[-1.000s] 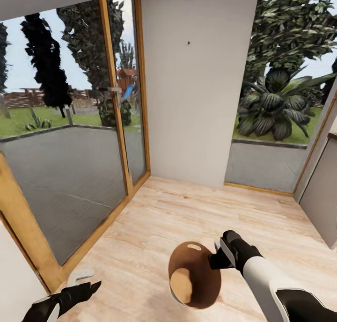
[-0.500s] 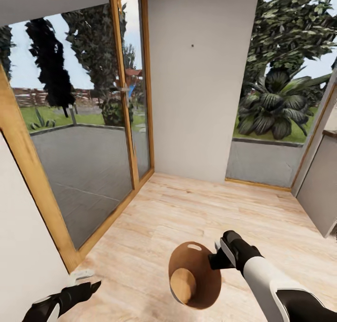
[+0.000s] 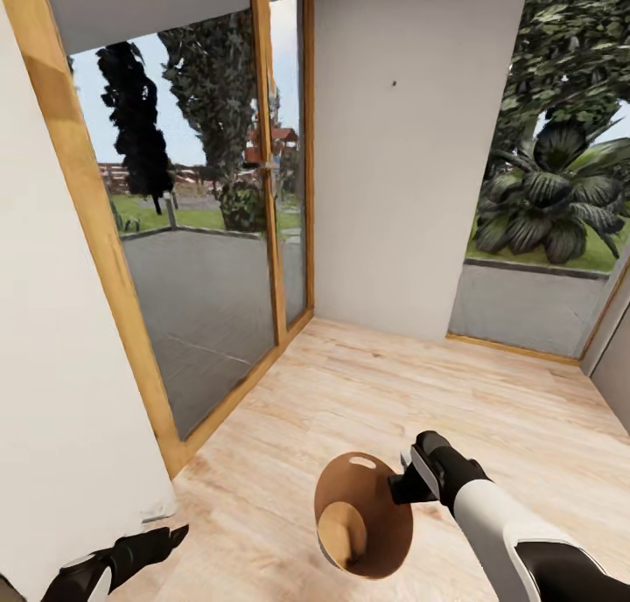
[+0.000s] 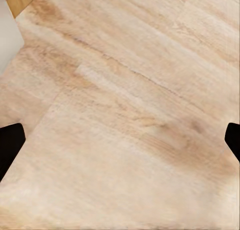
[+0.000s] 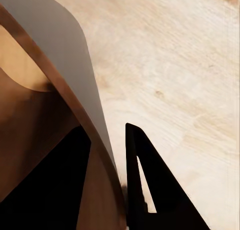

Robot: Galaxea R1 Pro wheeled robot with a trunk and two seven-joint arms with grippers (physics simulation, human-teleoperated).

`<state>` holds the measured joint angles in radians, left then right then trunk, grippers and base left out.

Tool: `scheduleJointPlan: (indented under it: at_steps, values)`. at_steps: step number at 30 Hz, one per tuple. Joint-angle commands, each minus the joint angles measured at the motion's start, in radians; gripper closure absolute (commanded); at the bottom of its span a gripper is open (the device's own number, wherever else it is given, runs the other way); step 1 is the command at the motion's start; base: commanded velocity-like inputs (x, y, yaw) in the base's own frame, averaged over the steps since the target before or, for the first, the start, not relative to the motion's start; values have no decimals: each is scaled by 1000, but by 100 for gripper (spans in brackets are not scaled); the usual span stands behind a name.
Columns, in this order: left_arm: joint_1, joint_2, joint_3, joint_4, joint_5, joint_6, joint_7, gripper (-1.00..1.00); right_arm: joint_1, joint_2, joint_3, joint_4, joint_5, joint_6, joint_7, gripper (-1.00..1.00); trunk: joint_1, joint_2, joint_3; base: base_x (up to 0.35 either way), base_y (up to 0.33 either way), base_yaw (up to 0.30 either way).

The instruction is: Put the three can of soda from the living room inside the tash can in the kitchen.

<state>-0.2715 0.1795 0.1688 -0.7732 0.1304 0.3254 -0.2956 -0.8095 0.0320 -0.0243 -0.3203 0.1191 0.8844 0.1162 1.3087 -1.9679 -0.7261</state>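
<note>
Step in hand, by my reading: carrying the bin, no cans visible inside. Right tool is clamped on the bin's rim, wall pinched between its fingers. Left tool spread wide, empty, over floor. Next probably keeps turning left with the bin.

The head camera swings leftward, so the white wall at the near left now covers far more of the view. The wood-framed glass panes and the leafy garden plant slide rightward, and the grey cabinet drops almost out of frame.
</note>
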Motion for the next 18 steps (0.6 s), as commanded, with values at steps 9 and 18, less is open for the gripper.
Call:
scheduleJointPlan:
  at_steps: [9,18]
  values:
    - [0,0,0,0,0,1,0,-100,0,0,-3,0,-19,1,1,100,0,0,-5,-288,131,221]
    - [0,0,-1,0,0,0,0,-100,0,3,-2,1,-19,1,0,100,0,0,-9,-292,134,221]
